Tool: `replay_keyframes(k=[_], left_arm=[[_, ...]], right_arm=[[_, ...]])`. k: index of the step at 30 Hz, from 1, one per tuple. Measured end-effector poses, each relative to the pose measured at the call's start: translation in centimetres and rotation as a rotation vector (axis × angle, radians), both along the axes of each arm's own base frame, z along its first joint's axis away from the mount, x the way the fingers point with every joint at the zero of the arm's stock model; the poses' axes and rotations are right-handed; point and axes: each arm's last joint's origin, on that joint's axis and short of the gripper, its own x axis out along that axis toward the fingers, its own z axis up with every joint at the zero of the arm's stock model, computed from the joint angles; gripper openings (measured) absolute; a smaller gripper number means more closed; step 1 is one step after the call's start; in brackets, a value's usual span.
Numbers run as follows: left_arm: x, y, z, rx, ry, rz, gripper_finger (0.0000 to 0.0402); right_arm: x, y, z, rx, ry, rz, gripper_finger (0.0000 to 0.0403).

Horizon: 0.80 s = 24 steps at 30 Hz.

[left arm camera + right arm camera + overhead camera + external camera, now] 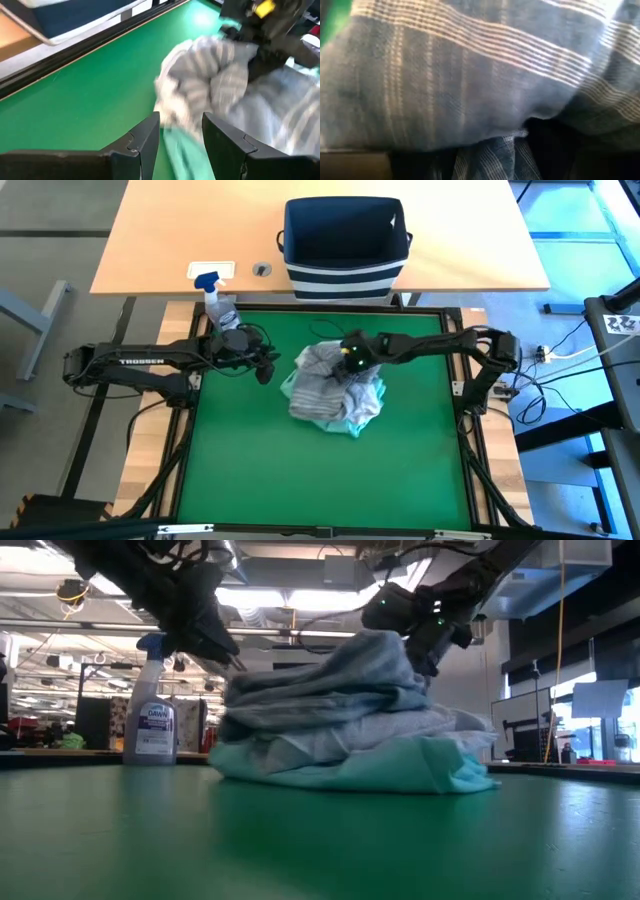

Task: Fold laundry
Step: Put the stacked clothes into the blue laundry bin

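The laundry lies in one heap (335, 390) on the green mat. A grey-blue striped shirt (330, 685) is on top, a pale garment (400, 728) lies under it, and a mint-teal one (400, 768) is at the bottom, flat on the mat. My right gripper (355, 360) is down on the heap's top and shut on the striped shirt, which fills the right wrist view. My left gripper (181, 135) is open. It hovers just left of the heap (267, 370) and touches nothing. My right gripper holds the striped shirt at the top of the heap (392, 640), coming from above and from the table's right. A bunch of the cloth (490, 155) sits between the dark fingers; layers or edge cannot be told. The shirt rises to a peak there, and its remainder lies on the heap.
A navy-and-white striped fabric basket (345, 240) stands on the wooden desk beyond the mat's far edge. A spray bottle (218, 305) stands at the mat's far left corner, close behind my left arm. Bare green mat (320, 480) lies near of the heap.
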Motion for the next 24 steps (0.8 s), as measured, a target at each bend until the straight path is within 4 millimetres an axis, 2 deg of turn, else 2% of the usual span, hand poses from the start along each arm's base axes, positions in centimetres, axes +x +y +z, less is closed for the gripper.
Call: replay_keyframes(k=[3, 5, 7, 9, 12, 14, 17, 20, 24], left_arm=[[0.6, -0.2, 0.7, 0.005, -0.013, -0.014, 0.0143], [1.3, -0.4, 1.4, 0.008, -0.019, -0.025, 0.0143], [2.2, -0.6, 2.3, 0.02, -0.023, -0.031, 0.0143], [3.4, -0.9, 3.0, 0.037, -0.004, -0.038, 0.0143], [5.6, -1.4, 4.0, 0.053, -0.004, -0.046, 0.0143], [7.2, -1.6, 4.3, 0.041, -0.004, -0.045, 0.0143], [9.5, -2.3, 3.4, -0.001, 0.024, -0.057, 0.0143], [11.4, -3.4, 1.9, -0.057, 0.059, -0.082, 0.0143], [12.9, -4.9, -0.9, -0.139, 0.124, -0.099, 0.0143]], right_arm=[[0.8, 0.9, 0.1, -0.013, -0.051, 0.053, 0.022], [0.8, 0.9, 1.1, -0.027, -0.042, 0.102, 0.022], [0.2, 0.5, 3.4, -0.054, -0.041, 0.156, 0.022], [-0.5, 0.0, 6.7, -0.109, -0.066, 0.201, 0.022], [-2.7, -0.5, 11.3, -0.194, -0.059, 0.247, 0.022], [-4.4, -0.7, 13.5, -0.259, -0.031, 0.242, 0.022], [-7.2, -1.3, 15.4, -0.35, 0.013, 0.189, 0.022], [-8.9, -2.4, 15.1, -0.394, 0.081, 0.137, 0.022], [-9.2, -3.8, 11.9, -0.346, 0.083, 0.147, 0.022]])
